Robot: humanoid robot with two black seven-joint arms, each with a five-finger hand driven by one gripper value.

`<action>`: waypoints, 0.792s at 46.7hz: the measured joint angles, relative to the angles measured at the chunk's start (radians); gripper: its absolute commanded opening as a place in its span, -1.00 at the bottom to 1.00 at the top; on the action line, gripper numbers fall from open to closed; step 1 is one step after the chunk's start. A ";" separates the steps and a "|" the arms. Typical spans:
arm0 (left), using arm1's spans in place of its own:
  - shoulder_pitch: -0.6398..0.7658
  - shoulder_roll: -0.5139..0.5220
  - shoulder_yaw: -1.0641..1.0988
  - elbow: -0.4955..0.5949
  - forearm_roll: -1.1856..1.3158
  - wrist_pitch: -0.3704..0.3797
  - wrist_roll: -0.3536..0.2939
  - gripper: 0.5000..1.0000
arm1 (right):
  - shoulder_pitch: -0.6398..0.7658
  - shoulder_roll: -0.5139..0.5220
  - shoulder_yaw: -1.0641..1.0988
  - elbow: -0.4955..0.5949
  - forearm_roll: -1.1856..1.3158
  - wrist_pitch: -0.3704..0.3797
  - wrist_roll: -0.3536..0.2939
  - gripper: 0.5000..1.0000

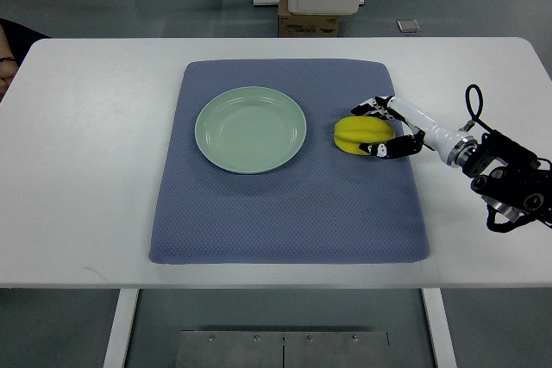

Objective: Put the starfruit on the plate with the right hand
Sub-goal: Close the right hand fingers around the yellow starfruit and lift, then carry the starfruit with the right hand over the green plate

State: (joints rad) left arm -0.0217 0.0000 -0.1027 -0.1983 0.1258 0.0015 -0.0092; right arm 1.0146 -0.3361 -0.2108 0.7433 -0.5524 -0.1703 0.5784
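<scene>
A yellow starfruit (358,134) lies on the blue-grey mat (289,213), just right of the pale green plate (250,129). The plate holds nothing. My right hand (378,128) comes in from the right edge and sits against the starfruit's right side. Its fingers (369,108) reach around the fruit above and below it. The fruit still rests on the mat, so a firm grasp cannot be told. The left arm is out of view.
The mat lies on a white table (86,170). A person's hand shows at the far left edge (4,62). A cardboard box (308,21) and white equipment stand on the floor beyond the table's far edge.
</scene>
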 measured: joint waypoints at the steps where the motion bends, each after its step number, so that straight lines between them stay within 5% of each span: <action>1: 0.000 0.000 0.000 0.000 0.000 0.000 0.000 1.00 | 0.000 0.000 0.000 0.000 0.000 0.000 0.000 -0.41; 6: 0.000 0.000 0.000 0.000 0.000 0.000 0.000 1.00 | 0.000 0.000 -0.002 0.000 0.000 0.000 0.002 -1.00; 37: 0.000 0.000 0.000 0.000 0.000 0.000 0.000 1.00 | 0.025 0.002 0.018 0.010 0.051 0.014 0.024 -1.00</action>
State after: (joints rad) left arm -0.0215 0.0000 -0.1028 -0.1985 0.1258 0.0015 -0.0091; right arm 1.0394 -0.3345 -0.1933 0.7533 -0.5013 -0.1562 0.6020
